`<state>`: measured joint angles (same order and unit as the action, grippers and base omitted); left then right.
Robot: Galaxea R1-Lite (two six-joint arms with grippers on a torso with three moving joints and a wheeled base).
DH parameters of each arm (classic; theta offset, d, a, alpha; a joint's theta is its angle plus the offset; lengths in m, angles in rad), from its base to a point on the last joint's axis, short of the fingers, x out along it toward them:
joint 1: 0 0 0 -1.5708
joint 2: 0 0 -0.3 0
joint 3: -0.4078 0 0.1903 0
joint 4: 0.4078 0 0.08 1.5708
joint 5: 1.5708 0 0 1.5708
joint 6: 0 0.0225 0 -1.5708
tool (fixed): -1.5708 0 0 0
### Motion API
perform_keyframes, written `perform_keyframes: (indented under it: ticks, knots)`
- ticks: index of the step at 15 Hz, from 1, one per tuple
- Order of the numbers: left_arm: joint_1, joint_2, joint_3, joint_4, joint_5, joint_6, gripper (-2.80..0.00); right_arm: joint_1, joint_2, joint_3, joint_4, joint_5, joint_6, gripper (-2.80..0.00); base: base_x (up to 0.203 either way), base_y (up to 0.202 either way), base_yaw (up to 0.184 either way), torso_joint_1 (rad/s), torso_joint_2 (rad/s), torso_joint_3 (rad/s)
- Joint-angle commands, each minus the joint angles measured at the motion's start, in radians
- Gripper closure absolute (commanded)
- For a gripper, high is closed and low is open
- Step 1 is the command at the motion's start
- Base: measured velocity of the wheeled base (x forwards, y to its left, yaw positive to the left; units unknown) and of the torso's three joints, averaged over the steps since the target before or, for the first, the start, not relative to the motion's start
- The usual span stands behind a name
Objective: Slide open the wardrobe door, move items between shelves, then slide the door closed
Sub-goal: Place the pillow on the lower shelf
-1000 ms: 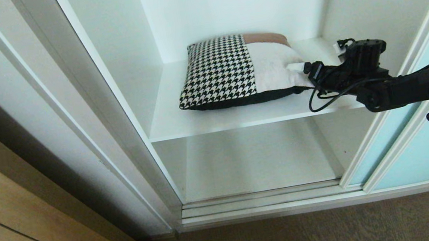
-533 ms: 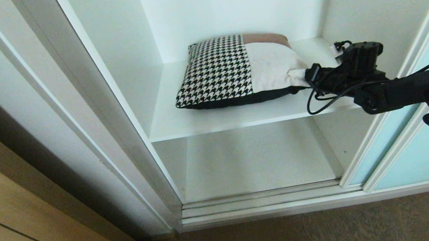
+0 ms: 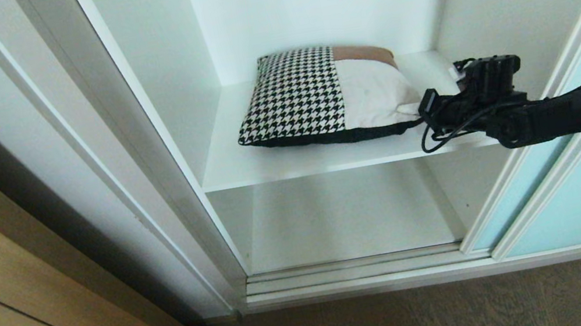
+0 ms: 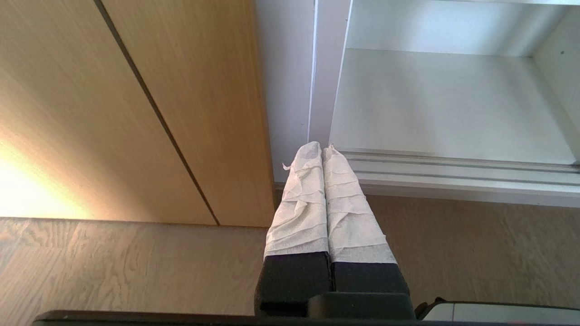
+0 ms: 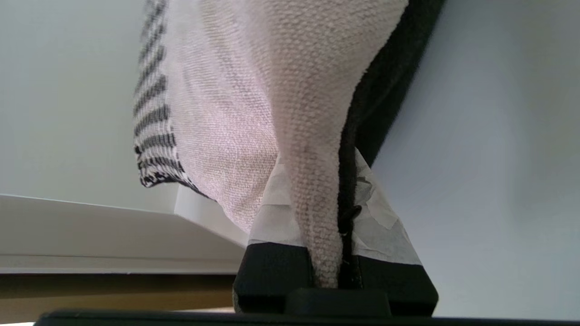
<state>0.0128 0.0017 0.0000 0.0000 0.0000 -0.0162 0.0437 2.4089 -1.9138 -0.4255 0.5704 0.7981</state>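
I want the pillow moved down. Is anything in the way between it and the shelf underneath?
Nothing visible. The right gripper is shut on a corner of the cushion on the upper shelf. The lower shelf shows nothing on it, and the sliding door stands off to the right.

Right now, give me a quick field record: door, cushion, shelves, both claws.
door: sliding wardrobe door slid aside to the right, opening clear
cushion: patchwork cushion lying on the upper shelf
lower shelf: lower shelf bare
right claw: right claw shut on the cushion's near right corner, fabric pinched between its taped fingers
left claw: left claw shut, holding nothing, low near the wooden cabinet front
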Motion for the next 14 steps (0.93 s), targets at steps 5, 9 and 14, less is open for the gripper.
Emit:
perform_keyframes:
  ticks: [5, 9, 14]
  knots:
    - [0.001, 0.001, 0.000, 0.000, 0.000, -0.001, 0.00, -0.049, -0.219, 0.237, 0.076, 0.016, 0.000, 0.00, 0.000, 0.000, 0.000, 0.000, 0.00, 0.000]
    - [0.000, 0.001, 0.000, 0.000, -0.002, 0.008, 0.00, -0.057, -0.341, 0.381, 0.080, 0.012, -0.005, 0.00, 0.000, 0.000, 0.000, 0.000, 0.00, 0.000]
    - [0.001, 0.001, 0.000, 0.000, 0.000, -0.001, 0.00, -0.061, -0.374, 0.455, 0.093, -0.013, -0.006, 0.00, 0.000, 0.000, 0.000, 0.000, 0.00, 0.000]
